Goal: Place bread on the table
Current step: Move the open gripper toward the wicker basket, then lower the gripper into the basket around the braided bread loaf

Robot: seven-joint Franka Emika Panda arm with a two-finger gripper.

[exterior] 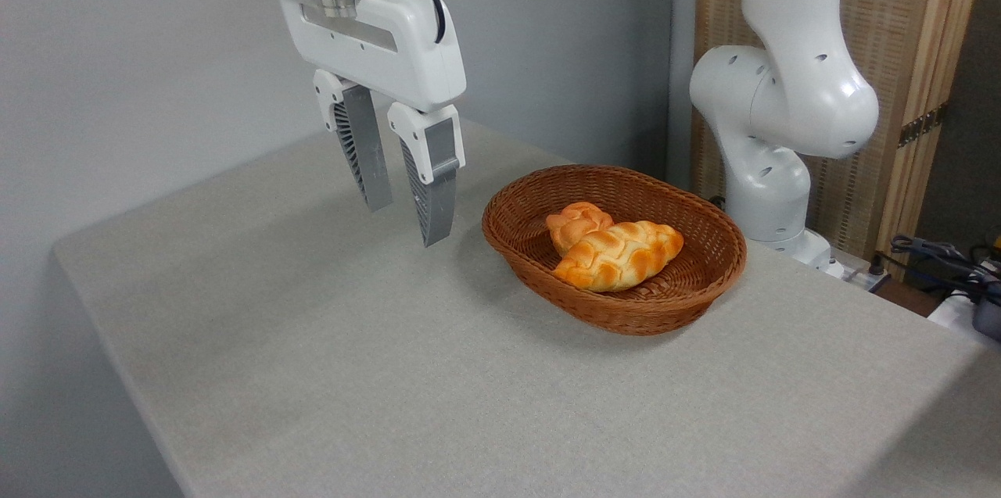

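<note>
The bread point(622, 254), a long braided golden-orange loaf, lies inside the brown wicker basket point(610, 310) right of centre. A small knotted bun point(575, 222) rests just behind it, touching it. My gripper point(407, 223) hangs in the air to the left of the basket, well above the table point(352, 373). Its two grey ribbed fingers point(432, 197) point down with a gap between them and hold nothing. The gripper is open and apart from both the basket and the bread.
The arm's white base point(770, 193) stands behind the basket at the back right. Cables and small devices point(950, 267) lie off the table's right edge. A wooden slatted screen stands behind the arm. The table's left edge drops off near the wall.
</note>
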